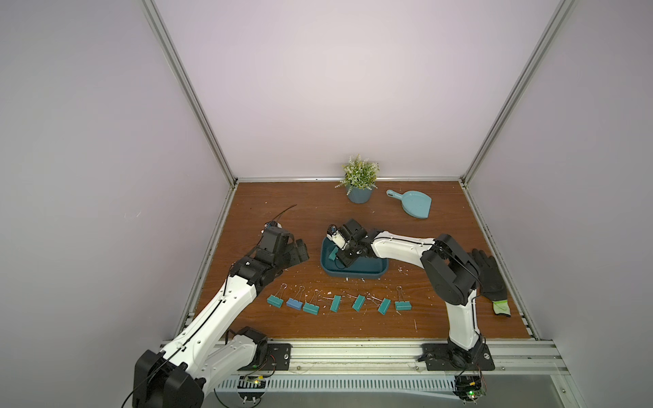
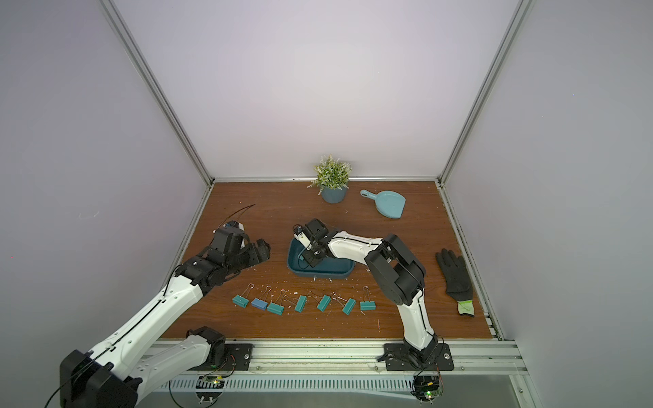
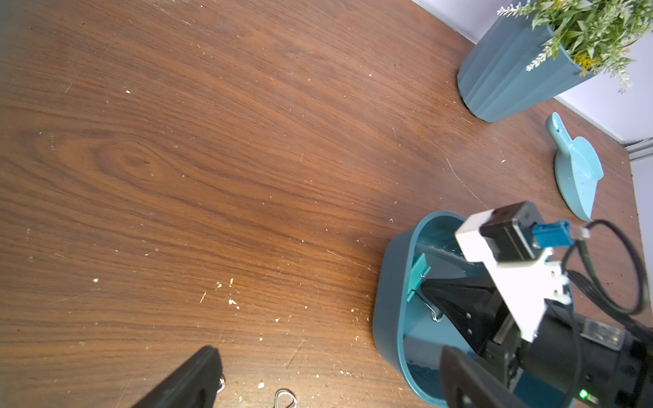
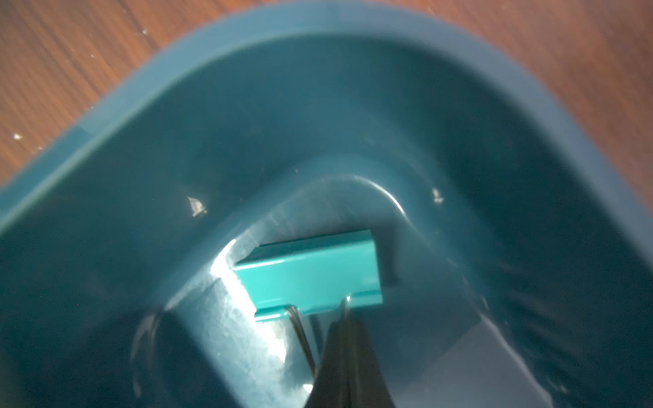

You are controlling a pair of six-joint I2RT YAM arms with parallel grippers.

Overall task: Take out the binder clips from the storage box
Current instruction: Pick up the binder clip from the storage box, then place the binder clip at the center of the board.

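Observation:
The dark teal storage box (image 1: pixel 357 273) (image 2: pixel 318 273) sits mid-table. My right gripper (image 1: pixel 339 259) (image 4: pixel 344 318) reaches down into its left end. Its jaws are shut on the thin wire handle of a teal binder clip (image 4: pixel 311 272) (image 3: pixel 418 275) that stands against the box's wall (image 4: pixel 318 88). Several more binder clips lie in a row on the wood in front of the box, from a teal one (image 1: pixel 275 300) past a blue one (image 1: pixel 294 303) to another teal one (image 1: pixel 403 305). My left gripper (image 1: pixel 300 252) (image 3: pixel 327 385) hovers left of the box, open and holding nothing.
A potted plant (image 1: pixel 359 194) and a light blue dustpan (image 1: pixel 413 203) stand at the back. A black glove (image 1: pixel 489 279) lies at the right edge, behind my right arm's elbow. White crumbs dot the wooden table (image 1: pixel 282 219). Walls enclose three sides.

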